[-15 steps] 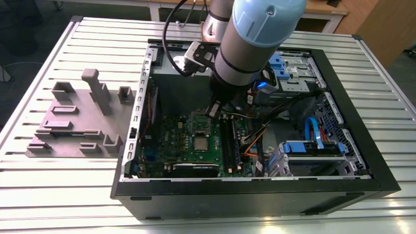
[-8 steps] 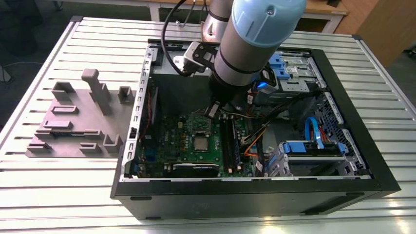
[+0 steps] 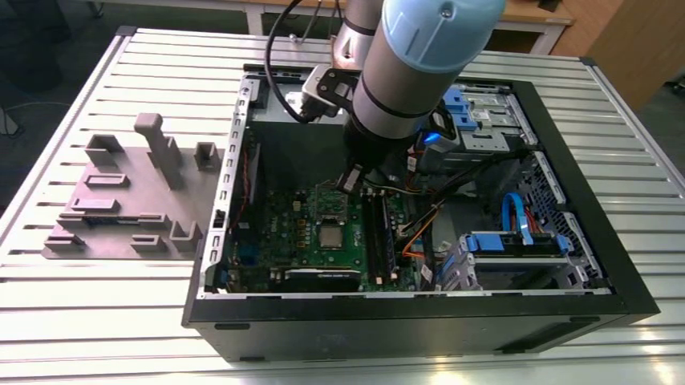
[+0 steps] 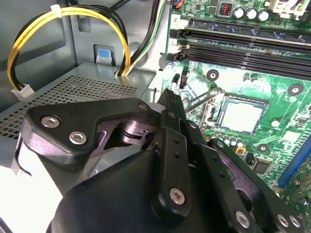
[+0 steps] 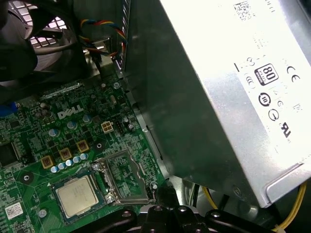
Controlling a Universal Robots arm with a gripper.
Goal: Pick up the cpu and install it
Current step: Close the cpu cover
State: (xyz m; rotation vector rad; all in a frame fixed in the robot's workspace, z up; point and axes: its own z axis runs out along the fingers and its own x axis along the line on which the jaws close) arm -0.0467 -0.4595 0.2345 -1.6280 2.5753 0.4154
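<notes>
The cpu lies flat in its socket on the green motherboard, silvery top up; both wrist views show it too, the second at cpu and the first at cpu. The shiny socket frame stands swung open beside it, with its thin lever raised. My gripper hangs inside the case just above and behind the socket. Its black fingers come together in one narrow tip near the lever, with nothing seen between them. That tip sits at the open frame's edge.
The big grey power supply with its white label stands close beside the gripper, yellow cables arching over it. Memory sticks lie past the socket. A fan, blue drive bays and a grey fixture plate are nearby.
</notes>
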